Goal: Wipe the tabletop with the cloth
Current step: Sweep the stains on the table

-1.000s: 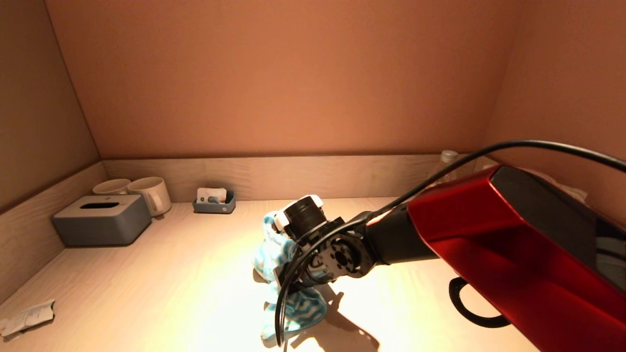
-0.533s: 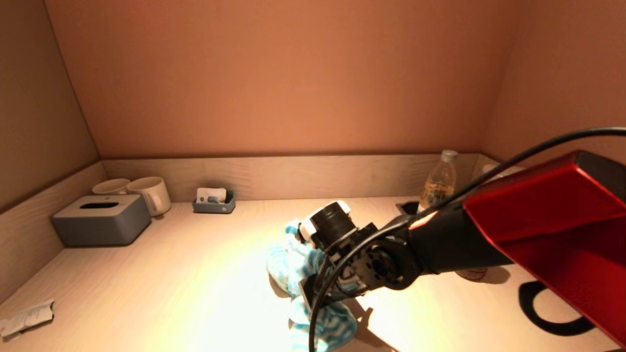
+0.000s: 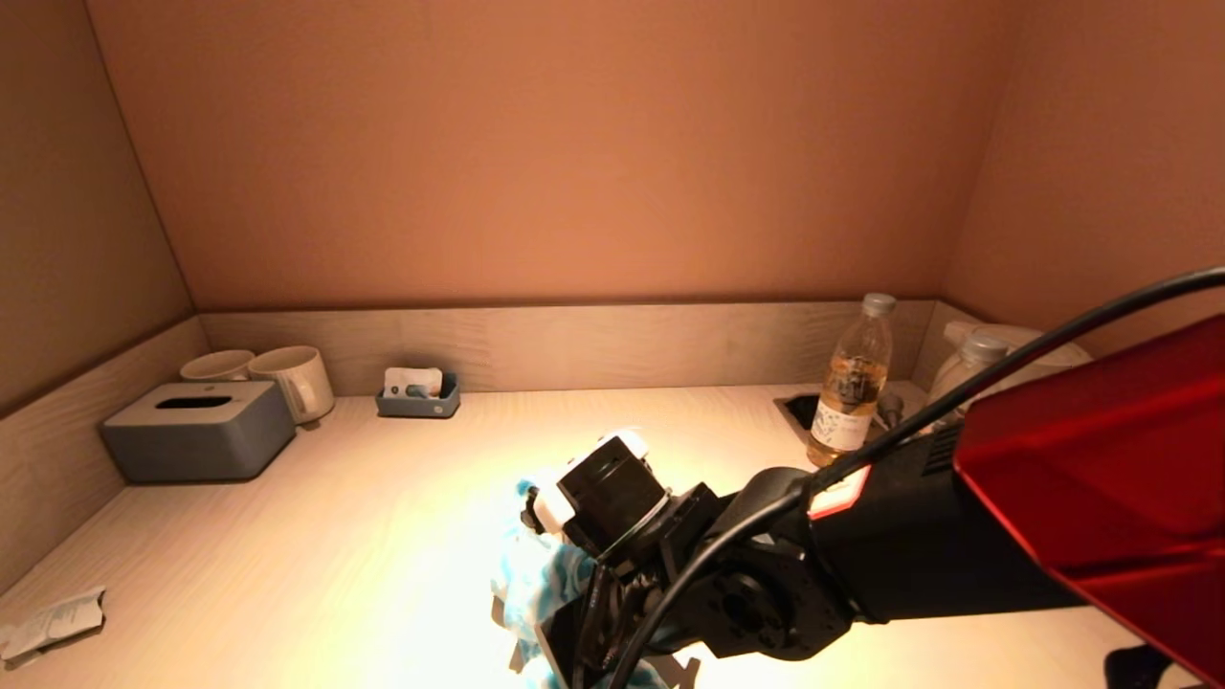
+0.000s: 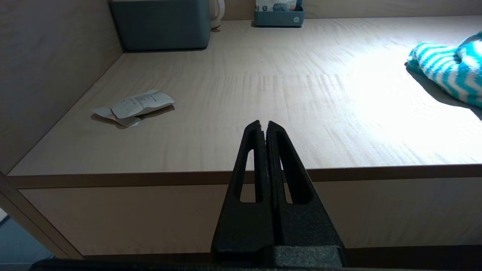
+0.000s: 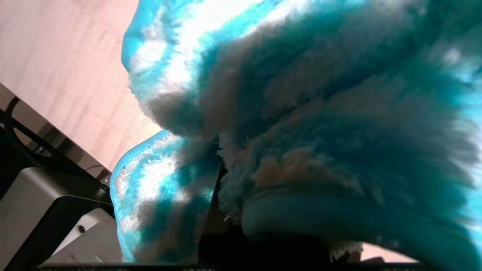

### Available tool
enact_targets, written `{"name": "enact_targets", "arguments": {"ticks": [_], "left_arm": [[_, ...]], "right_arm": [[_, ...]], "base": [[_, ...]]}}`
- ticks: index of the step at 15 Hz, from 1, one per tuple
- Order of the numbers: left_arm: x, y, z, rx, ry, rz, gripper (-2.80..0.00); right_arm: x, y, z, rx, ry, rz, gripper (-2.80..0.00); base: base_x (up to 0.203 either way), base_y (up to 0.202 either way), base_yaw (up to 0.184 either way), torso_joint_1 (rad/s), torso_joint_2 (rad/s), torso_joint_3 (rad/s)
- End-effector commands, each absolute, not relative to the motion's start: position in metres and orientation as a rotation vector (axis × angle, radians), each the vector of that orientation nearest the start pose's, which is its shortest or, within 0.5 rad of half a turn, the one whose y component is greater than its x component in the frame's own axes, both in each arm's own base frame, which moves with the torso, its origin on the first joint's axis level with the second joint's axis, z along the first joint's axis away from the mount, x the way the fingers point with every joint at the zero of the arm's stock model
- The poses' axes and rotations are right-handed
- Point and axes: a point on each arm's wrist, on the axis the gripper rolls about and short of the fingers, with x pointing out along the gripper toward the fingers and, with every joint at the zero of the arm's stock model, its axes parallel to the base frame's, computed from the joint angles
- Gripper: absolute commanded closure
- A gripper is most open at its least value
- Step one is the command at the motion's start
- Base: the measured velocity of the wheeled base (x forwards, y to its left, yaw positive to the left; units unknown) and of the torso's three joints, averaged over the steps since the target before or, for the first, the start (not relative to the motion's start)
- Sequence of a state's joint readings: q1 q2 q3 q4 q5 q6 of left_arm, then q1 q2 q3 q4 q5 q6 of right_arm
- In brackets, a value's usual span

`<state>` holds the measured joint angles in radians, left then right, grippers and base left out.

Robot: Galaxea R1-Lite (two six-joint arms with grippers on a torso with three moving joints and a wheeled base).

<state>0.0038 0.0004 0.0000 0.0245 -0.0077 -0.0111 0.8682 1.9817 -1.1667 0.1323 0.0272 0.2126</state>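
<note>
No writing could be read on the bottle [image 3: 849, 392] label or the crumpled paper slip [image 4: 137, 106]. The cloth [image 3: 536, 584], fluffy with teal and white zigzag stripes, lay bunched on the tabletop [image 3: 383, 536] near its front edge, clamped in the right gripper [image 3: 565, 622]. The left gripper [image 4: 263, 130] hung closed and empty above the table's front edge

Right gripper [image 3: 560, 612] angled down, fingers clamped on cloth [image 3: 536, 574] — left gripper [image 4: 262, 126] parked, fingers pressed together.
</note>
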Motion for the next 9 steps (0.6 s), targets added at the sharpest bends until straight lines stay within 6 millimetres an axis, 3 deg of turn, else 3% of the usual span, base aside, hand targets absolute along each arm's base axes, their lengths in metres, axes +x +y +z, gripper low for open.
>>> {"name": "enact_targets", "arguments": {"ticks": [1, 6, 9], "left_arm": [[-0.023, 0.0, 0.073, -0.011, 0.025, -0.004, 0.0], [-0.023, 0.0, 0.073, -0.011, 0.025, -0.003, 0.0], [-0.023, 0.0, 0.073, -0.012, 0.025, -0.003, 0.0]], "right_arm": [[0.227, 0.283, 0.117, -0.21, 0.944, 0.749, 0.0], [0.253, 0.318, 0.107, -0.203, 0.903, 0.731, 0.0], [0.28, 0.32, 0.099, -0.207, 0.896, 0.63, 0.0]], "base": [[0.0, 0.0, 0.0, 0.0, 0.0, 0.0], [0.0, 0.0, 0.0, 0.0, 0.0, 0.0], [0.0, 0.0, 0.0, 0.0, 0.0, 0.0]]}}
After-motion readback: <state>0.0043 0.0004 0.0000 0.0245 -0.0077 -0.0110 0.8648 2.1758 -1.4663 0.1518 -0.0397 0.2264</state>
